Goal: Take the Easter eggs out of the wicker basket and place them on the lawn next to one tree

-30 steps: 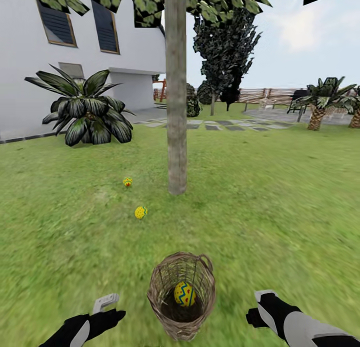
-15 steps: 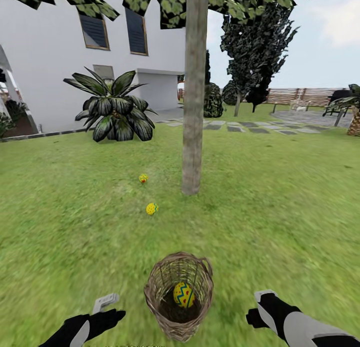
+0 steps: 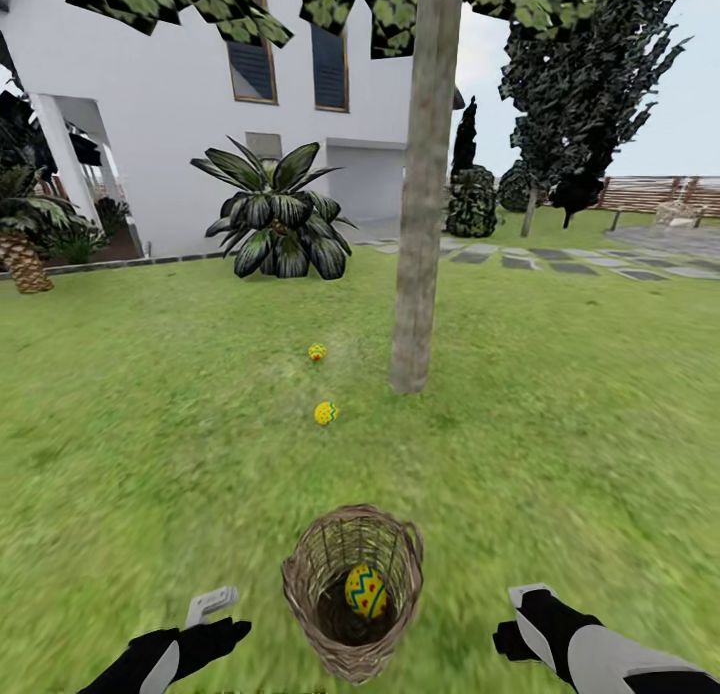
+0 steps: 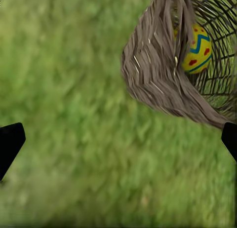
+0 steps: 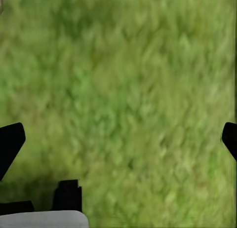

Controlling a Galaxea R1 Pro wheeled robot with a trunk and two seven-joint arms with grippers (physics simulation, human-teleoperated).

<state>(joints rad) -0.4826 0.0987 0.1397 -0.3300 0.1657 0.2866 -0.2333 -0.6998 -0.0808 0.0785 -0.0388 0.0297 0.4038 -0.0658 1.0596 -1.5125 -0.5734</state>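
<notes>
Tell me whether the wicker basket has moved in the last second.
Cannot tell. The camera itself swung: the tree and two lawn eggs slid rightward, the wicker basket barely leftward, which fits parallax.

Low in the centre of the head view, the wicker basket (image 3: 352, 592) is brown open weave, and the egg inside (image 3: 366, 590) is bright yellow with blue zigzags and red dots. Two more yellow eggs (image 3: 326, 412) (image 3: 317, 352) with red marks lie mid-frame on the green, faintly yellow-patched lawn (image 3: 580, 404). The tree (image 3: 424, 204) trunk is grey-brown under blocky green leaves. At upper left the house (image 3: 150, 144) is white; at far right the fence (image 3: 650, 194) is brown
</notes>
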